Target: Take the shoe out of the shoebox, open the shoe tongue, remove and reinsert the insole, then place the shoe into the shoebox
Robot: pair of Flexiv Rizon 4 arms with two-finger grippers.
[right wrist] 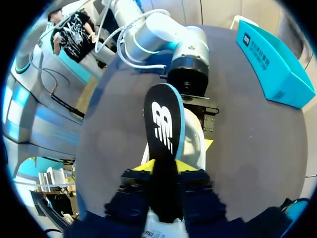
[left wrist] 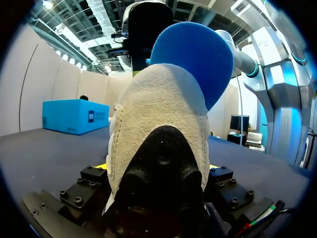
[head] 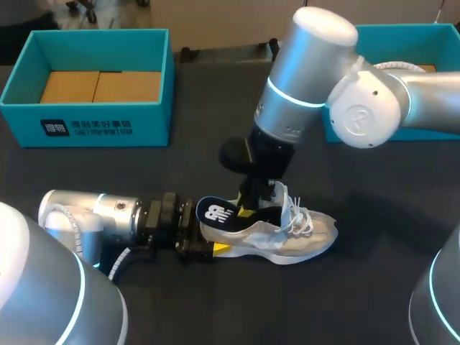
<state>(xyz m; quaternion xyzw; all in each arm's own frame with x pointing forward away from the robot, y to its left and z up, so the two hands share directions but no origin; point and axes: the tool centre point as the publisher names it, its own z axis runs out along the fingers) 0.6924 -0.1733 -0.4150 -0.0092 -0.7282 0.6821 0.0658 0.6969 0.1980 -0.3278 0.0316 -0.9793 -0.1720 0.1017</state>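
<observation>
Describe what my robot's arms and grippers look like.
The left arm and right arm are thick silver-grey tubes with rounded joints, cyan rings and black wrists; pale cables run along the left one. The left gripper and right gripper are black bolted blocks with yellow fingertips.

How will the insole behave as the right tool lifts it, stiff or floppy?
Probably floppy: the insole is thin and curves up out of the shoe. Likely light; the right tool holds it by a narrow pinch. Its free heel end may sag once clear.
</observation>
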